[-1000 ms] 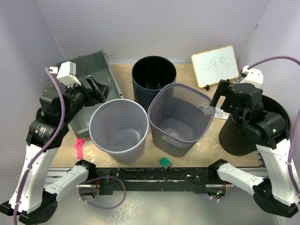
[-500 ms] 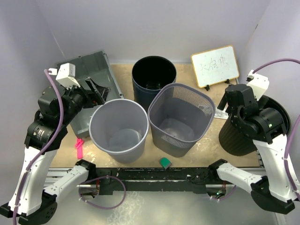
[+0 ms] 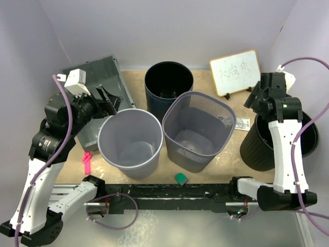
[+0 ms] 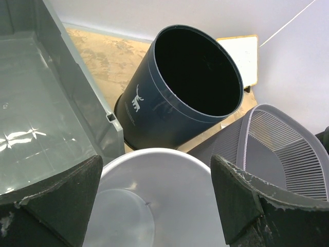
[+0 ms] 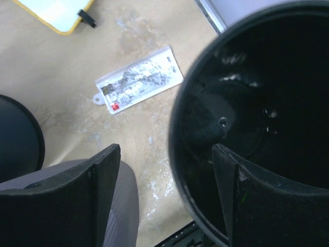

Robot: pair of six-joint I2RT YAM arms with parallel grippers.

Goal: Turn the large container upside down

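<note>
Right now my left fingers (image 4: pixel 56 200) stand wide apart and hold nothing. The large container (image 4: pixel 36 113) lies just to the left of them, open side up, so I look onto its shiny inner floor. Its nearest corner sits just beyond my left-hand fingertip, apart from it. From overhead it rests skewed in the far left corner of the table (image 3: pixel 136 80), with my left arm reaching over its near side.

Directly below the gap between these fingers is the rim of the round light grey bin (image 4: pixel 149 190). Past the fingertips stands a dark blue bin (image 4: pixel 185 92), upright and just beside the container's wall. Off toward the right-hand finger is the grey mesh basket (image 4: pixel 288 149), touching or nearly touching the light grey bin; I cannot tell which. A small whiteboard (image 4: pixel 241 56) leans behind the blue bin.

My right fingers (image 5: pixel 72 200) are spread as well, and empty. The black bin (image 5: pixel 257 118) fills the space beyond the right-hand finger, its mouth open toward me and its rim passing through the gap. Ahead of the fingertips a small clear packet (image 5: pixel 139 80) lies flat on the bare table, well away from the large container.
</note>
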